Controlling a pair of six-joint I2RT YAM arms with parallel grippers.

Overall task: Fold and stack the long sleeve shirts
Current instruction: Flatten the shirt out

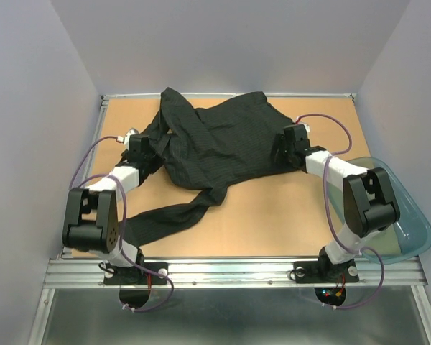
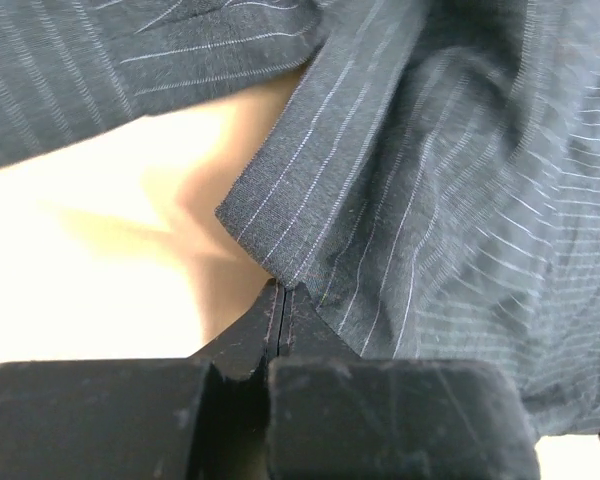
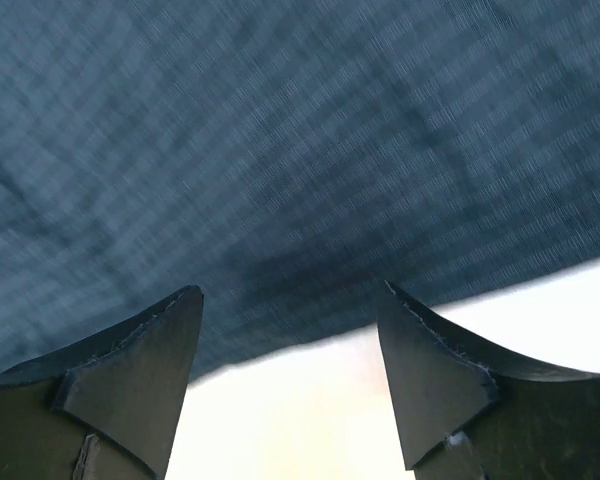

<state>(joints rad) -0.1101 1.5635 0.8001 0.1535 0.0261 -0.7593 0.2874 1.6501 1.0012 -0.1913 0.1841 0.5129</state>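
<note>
Item 1. Long sleeve shirt [image 1: 223, 140]: black, fine pale pinstripes, lying crumpled across the far middle of the desk [image 1: 273, 223], between the two claws; one sleeve [image 1: 165, 214] trails towards the near left corner

Item 2. Left claw [image 1: 149, 146], at the shirt's left edge: fingers pressed together, and in the left wrist view [image 2: 283, 295] their tips pinch a corner of the hem, with the striped cloth [image 2: 430, 200] rising beyond it and bare desk to the left

Item 3. Right claw [image 1: 281, 147], at the shirt's right edge: fingers well apart, holding nothing; in the right wrist view [image 3: 290, 290] the gap straddles the cloth's [image 3: 280, 150] border, with pale desk showing between the tips

Item 4. Tub [image 1: 415, 228]: translucent blue, beyond the desk's right edge, partly screened by the right arm [image 1: 366, 201]; contents cannot be told
</note>
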